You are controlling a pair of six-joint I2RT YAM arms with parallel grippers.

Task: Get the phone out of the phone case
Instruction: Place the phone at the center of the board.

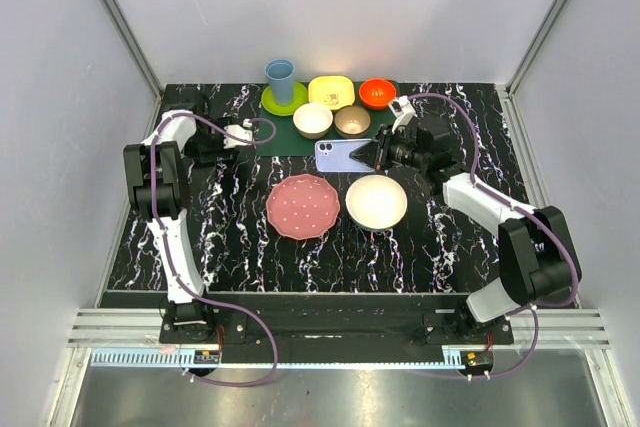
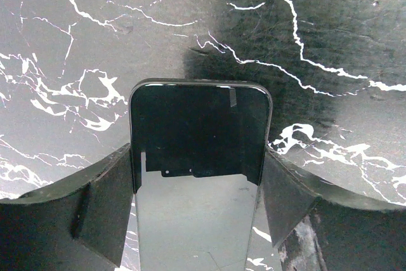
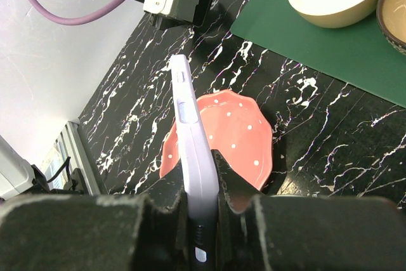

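Item: phone, black with a glossy screen, no lavender rim on the part shown. It is toward the far-left corner of the desk, clamped across its width by the left gripper, whose jaws stand wide with a pad on each long edge. Whether its far end rests on the desk or hangs above it cannot be told. Item: phone case, pale lavender, held flat by the right gripper, jaws nearly closed on the thin shell. It is mid-desk toward the far edge, by the near border of the green mat, well apart from the phone. Status, judged: the two are separated and the pull-out appears complete, so the step in hand is setting each down. Handling: lower the phone flat onto the desk before releasing, since glossy sides may slip in a wide hold. Pinch the case lightly, as the shell looks flexible. Surroundings: pink plate and cream bowl lie just toward the near edge from the case. White bowl and brown bowl sit on the mat. Along the far edge are a blue cup on a lime saucer, a yellow dish and an orange bowl. Obstructions: crockery crowds the case on its near and far sides, so any set-down spot between plate and mat is narrow.
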